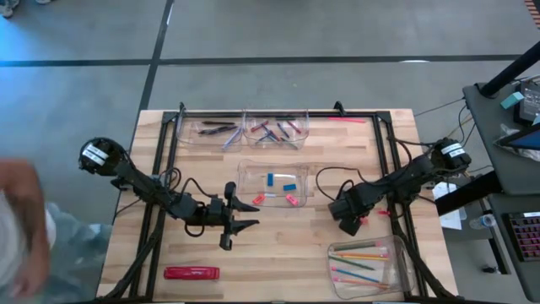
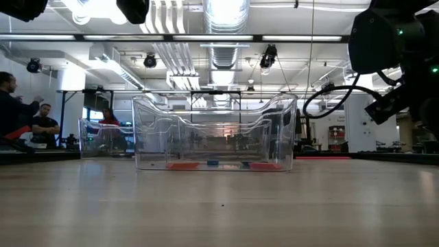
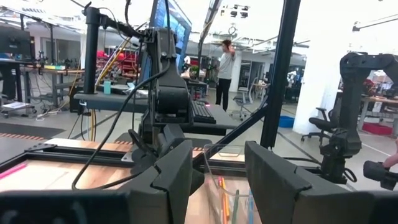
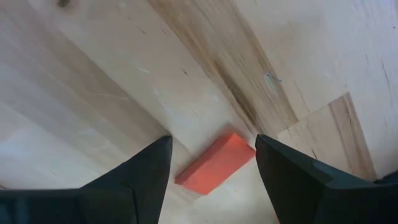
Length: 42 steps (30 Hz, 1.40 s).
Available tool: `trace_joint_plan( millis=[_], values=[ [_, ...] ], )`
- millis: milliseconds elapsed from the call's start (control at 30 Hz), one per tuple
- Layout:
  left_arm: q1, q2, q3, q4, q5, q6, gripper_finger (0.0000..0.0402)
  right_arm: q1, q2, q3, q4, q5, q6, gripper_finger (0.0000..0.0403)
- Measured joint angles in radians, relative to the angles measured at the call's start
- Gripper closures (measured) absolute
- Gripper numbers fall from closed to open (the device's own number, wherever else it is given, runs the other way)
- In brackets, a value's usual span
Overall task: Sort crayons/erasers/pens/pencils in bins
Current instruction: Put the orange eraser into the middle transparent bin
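A red eraser [image 4: 216, 163] lies flat on the wooden table, seen in the high view as a small red eraser [image 1: 364, 221] beside the right arm. My right gripper [image 4: 211, 171] points straight down over it, open, one finger on either side of the eraser and apart from it. My left gripper [image 1: 253, 214] hangs open above the table left of centre and holds nothing. Several blue and pink erasers lie in the middle bin [image 1: 274, 184]. Pens lie in the far-left bin [image 1: 215, 128], crayons in the bin next to it [image 1: 277, 128], pencils in the near-right bin [image 1: 367, 266].
A long red flat pack [image 1: 191, 272] lies near the front left edge. A thin red piece [image 1: 348, 120] lies at the far right, and a small pink piece [image 1: 384, 213] lies right of my right gripper. Black frame rails [image 1: 169, 152] run along both sides. People stand beyond the table.
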Motion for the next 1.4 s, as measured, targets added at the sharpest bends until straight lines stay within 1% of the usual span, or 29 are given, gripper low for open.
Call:
trace_joint_plan(
  millis=[200,367,467,633,767,900,1000,1133,1200,1267,1400],
  values=[
    [0.0,0.0,0.0,0.0,0.0,-0.001,0.027,0.0,-0.01,0.033,-0.047,0.007,-0.002,0.0177],
    [0.0,0.0,0.0,0.0,0.0,-0.001,0.027,0.0,-0.069,0.088,-0.1,0.016,-0.024,0.0177],
    [0.0,0.0,0.0,0.0,0.0,-0.002,0.027,0.0,-0.104,0.096,-0.114,0.014,0.022,0.0177],
    [0.0,0.0,0.0,0.0,0.0,-0.002,0.027,0.0,-0.125,0.061,-0.117,-0.032,0.136,0.0177],
    [0.0,0.0,0.0,0.0,0.0,-0.003,0.027,0.0,-0.115,0.022,-0.11,-0.06,0.183,0.0177],
    [0.0,0.0,0.0,0.0,0.0,-0.003,0.027,0.0,-0.087,-0.024,-0.076,-0.08,0.196,0.0177],
    [0.0,0.0,0.0,-0.001,0.0,-0.003,0.027,-0.001,-0.067,-0.063,-0.043,-0.122,0.2,0.0177],
    [0.0,0.0,0.0,-0.001,0.0,-0.003,0.027,-0.002,-0.055,-0.103,-0.002,-0.139,0.198,0.0178],
    [0.001,0.0,0.0,-0.001,0.0,-0.003,0.027,-0.002,-0.055,-0.114,0.011,-0.136,0.196,0.0185],
    [0.002,0.0,0.0,-0.001,0.0,-0.003,0.027,-0.001,-0.054,-0.118,0.02,-0.129,0.195,0.0201],
    [0.002,0.0,0.0,-0.001,0.0,-0.003,0.027,-0.002,-0.054,-0.12,0.039,-0.13,0.186,0.0259]
  ],
)
